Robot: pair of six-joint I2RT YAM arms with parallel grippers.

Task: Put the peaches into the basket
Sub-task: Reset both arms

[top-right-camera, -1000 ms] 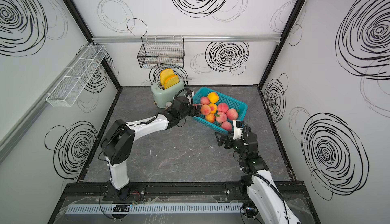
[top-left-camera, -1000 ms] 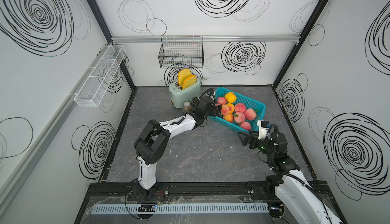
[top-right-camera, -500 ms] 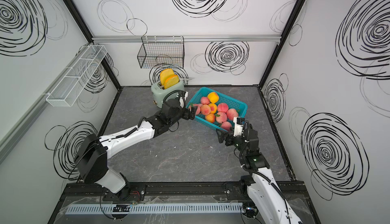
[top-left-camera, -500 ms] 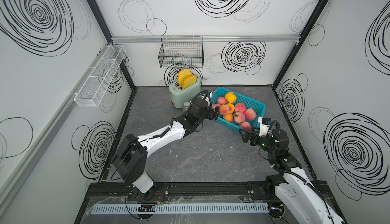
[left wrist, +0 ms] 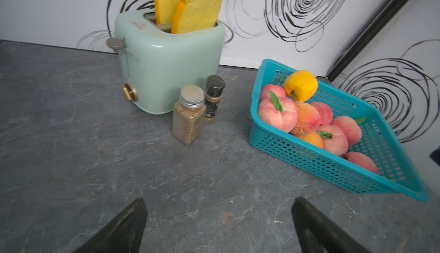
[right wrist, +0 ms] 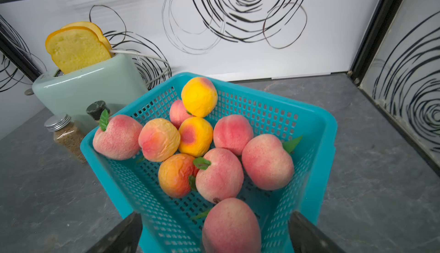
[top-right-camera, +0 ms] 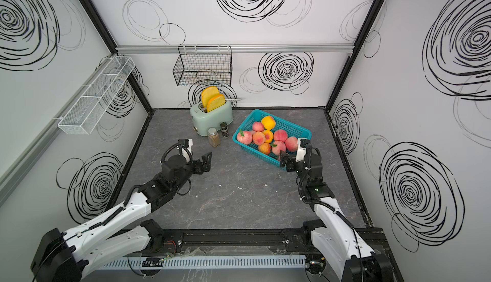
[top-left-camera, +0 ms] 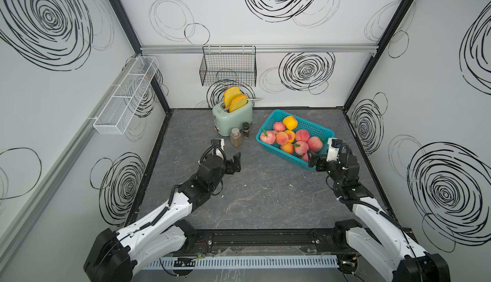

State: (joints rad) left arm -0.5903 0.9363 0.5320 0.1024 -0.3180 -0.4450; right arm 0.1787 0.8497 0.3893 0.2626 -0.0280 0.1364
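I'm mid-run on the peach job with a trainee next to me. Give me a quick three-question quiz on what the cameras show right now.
1. True or false: all peaches in view sit inside the basket.
2. What stands on the table right beside the toaster? A) two spice jars B) a mug C) a spoon
3. Fill in: the left gripper and the right gripper both stand ____, holding nothing.

Key: 1 true; 2 A; 3 open.
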